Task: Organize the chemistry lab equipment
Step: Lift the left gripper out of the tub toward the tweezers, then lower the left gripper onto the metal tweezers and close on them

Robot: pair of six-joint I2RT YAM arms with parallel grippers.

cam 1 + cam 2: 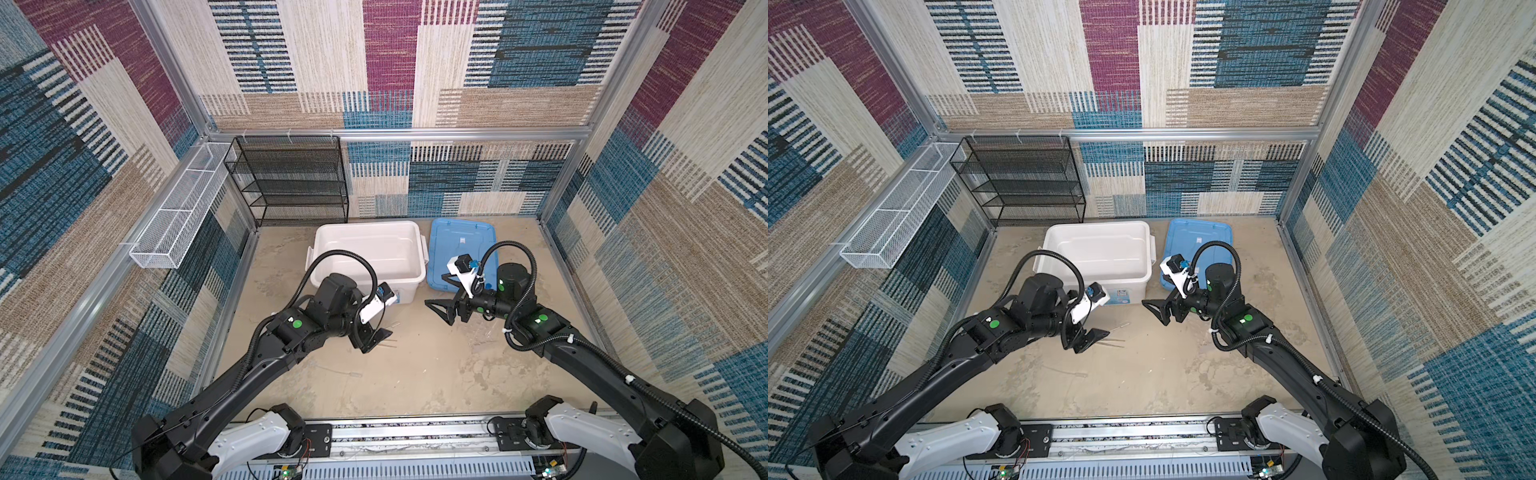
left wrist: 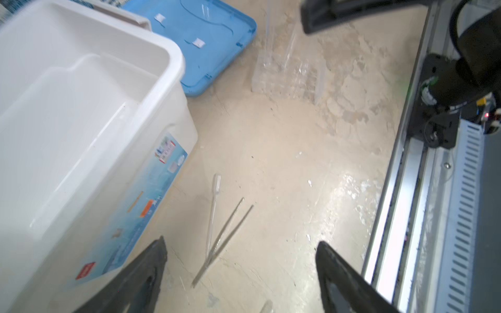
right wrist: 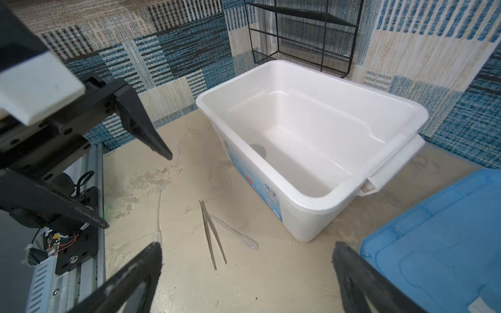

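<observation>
Both spread, empty: left gripper (image 2: 241, 241) over metal tweezers (image 2: 225, 235) beside white tub (image 2: 173, 81); right gripper (image 3: 248, 244) above bare floor (image 1: 415, 374).

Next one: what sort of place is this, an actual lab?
Probably a staged robot test cell, not a real lab: carpet-tiled walls, an aluminium frame, a base rail at the front, and props such as tweezers.

The left arm (image 1: 249, 368) and right arm (image 1: 602, 372) are matte black, built of blocky links on glossy white base shells (image 1: 253, 436). Each wrist has a ribbed black hose (image 1: 345, 252), round green stickers (image 1: 296, 323) mark the joints, and there's a white camera block (image 1: 372, 309) (with a blue plug (image 1: 387, 292)). The left gripper (image 2: 241, 241) and right gripper (image 3: 248, 244) have black, wedge-shaped, scuffed fingers.
</observation>
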